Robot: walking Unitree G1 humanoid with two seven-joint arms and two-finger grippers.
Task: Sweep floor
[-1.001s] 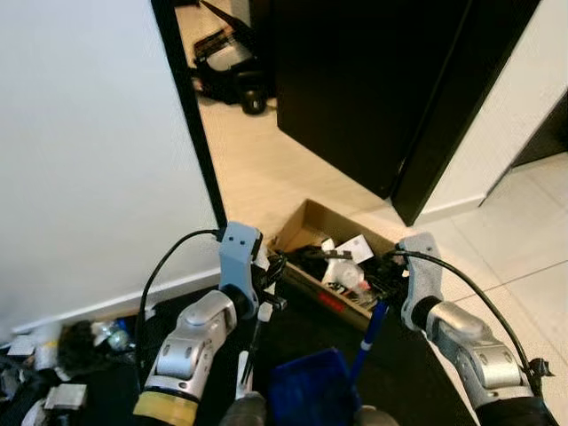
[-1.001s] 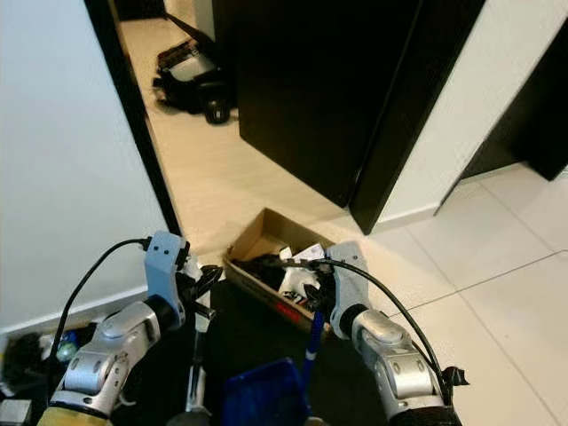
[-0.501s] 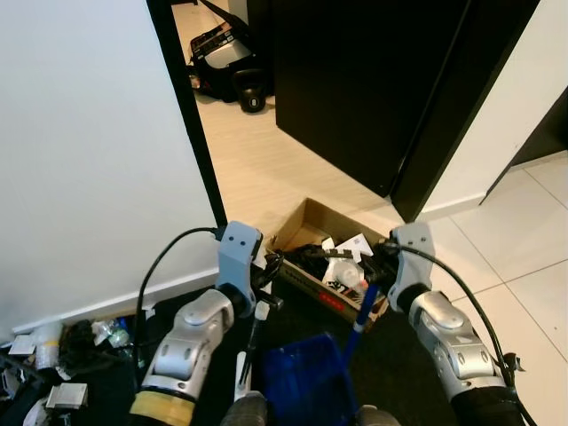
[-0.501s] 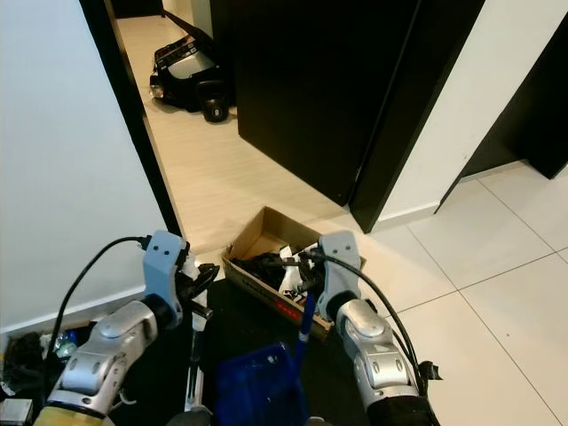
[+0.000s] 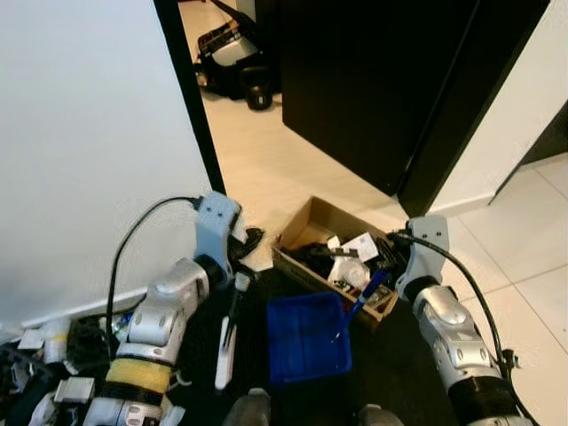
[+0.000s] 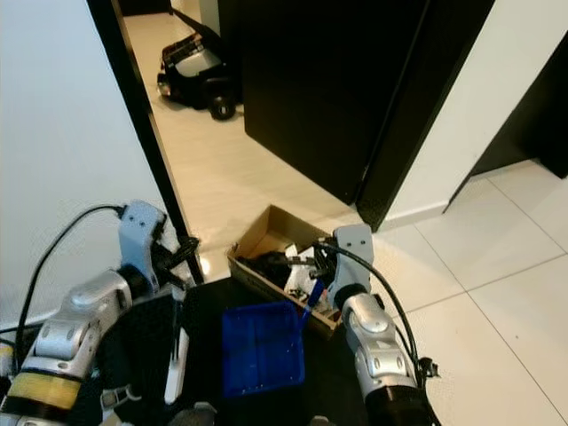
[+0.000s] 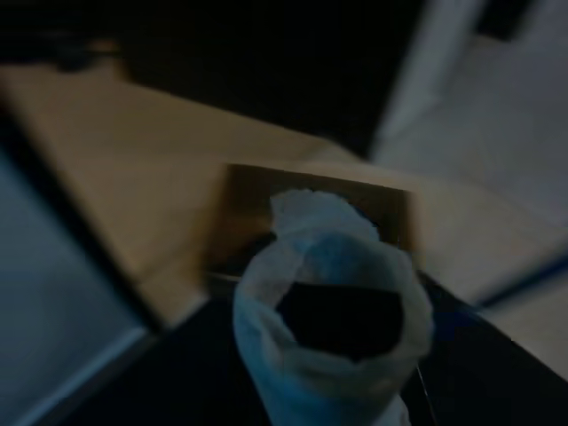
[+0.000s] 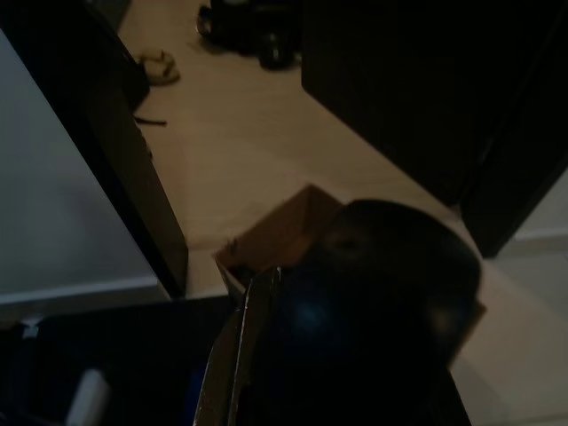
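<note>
My right gripper [image 5: 383,277] is clamped on the blue handle of the dustpan [image 5: 306,337], which lies on the dark mat beside the cardboard box [image 5: 335,259] of rubbish, while my left gripper [image 5: 238,271] grips the top of the white brush [image 5: 225,344].

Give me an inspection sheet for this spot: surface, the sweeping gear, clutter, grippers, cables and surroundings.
Surface: dark mat over pale floor tiles.
Job's things: blue dustpan low over the mat; white brush handle beside it.
Clutter: open cardboard box of odds and ends; small litter along the wall.
Grippers: left gripper shut on the brush handle; right gripper shut on the dustpan's blue handle.
Cables: black cable looping over the left arm, another along the right.
Surroundings: white wall, dark door, black machine beyond the doorway.
</note>
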